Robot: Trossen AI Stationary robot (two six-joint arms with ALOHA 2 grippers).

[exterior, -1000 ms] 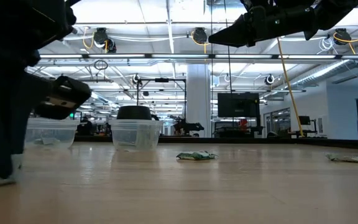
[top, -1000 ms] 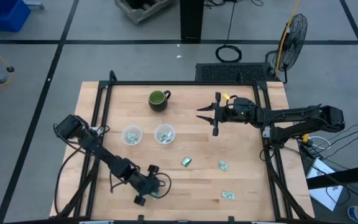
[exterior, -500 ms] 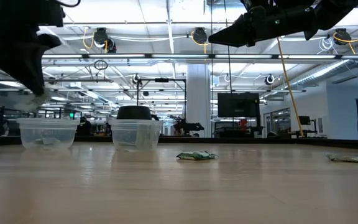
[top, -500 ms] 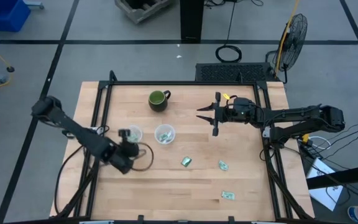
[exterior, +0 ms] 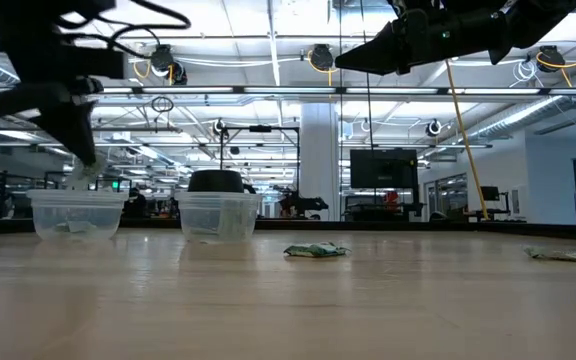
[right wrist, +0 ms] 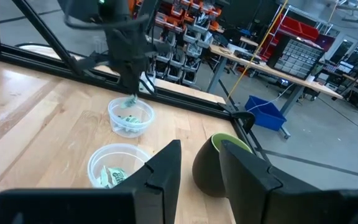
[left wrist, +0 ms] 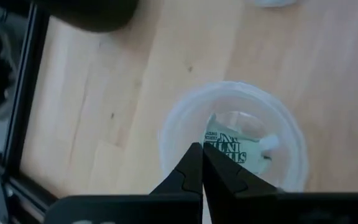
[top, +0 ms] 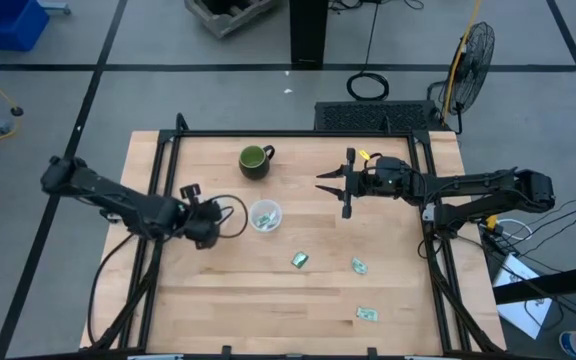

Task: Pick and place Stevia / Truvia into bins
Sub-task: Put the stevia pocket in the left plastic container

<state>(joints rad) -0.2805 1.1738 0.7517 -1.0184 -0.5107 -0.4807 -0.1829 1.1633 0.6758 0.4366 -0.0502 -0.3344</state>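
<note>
since a second ago the left gripper (top: 208, 222) has swung from the table's (top: 398, 300) near left edge up to hover over the left cup (exterior: 78, 214). its fingers (left wrist: 191, 174) are pressed together, gripping a sachet (left wrist: 229, 148) above that cup. the right gripper (top: 330, 185) waits far right, fingers parted. this looks like the drop step: next, open the fingers to let go. three sachets lie on the table near the right: (top: 299, 260), (top: 359, 266), (top: 367, 314).

The left gripper (top: 211, 222) has swung up from the frame's lower centre; it now hangs over the left cup (left wrist: 232, 138), pinching a sachet (exterior: 86, 171).
</note>
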